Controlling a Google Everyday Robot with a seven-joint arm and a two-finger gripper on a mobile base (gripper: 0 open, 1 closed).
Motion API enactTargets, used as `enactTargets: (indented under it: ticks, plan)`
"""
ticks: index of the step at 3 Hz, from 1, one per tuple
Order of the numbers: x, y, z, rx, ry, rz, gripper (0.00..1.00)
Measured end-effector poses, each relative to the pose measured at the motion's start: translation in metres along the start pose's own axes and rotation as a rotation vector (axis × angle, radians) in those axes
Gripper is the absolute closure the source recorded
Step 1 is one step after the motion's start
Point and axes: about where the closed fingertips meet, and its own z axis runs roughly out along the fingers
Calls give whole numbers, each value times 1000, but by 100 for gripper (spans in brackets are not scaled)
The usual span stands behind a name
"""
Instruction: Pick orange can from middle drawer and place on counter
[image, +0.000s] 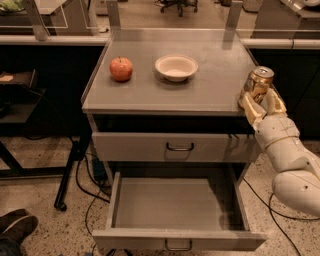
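One orange can (258, 82) stands upright in the claw (260, 101), which is opening around its lower body at the front right corner of the surface (215, 92). Below-left of the claw the middle drawer (175, 240) hangs open; a bowl (176, 67) and an apple (121, 68) sit farther left.

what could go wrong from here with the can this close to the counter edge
The claw is letting go of the orange can right at the front right corner of the counter. Released here, the can could land partly off the rim, tip and drop to the floor. The middle drawer stands pulled open below, so the arm might bump its right side when it lowers or pulls back.
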Motion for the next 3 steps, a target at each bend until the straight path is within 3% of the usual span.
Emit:
enactTargets:
  ticks: [1,2,3]
  plan:
    - [0,0,0,0,0,0,15]
    - [0,0,0,0,0,0,0]
    - [0,0,0,0,0,0,0]
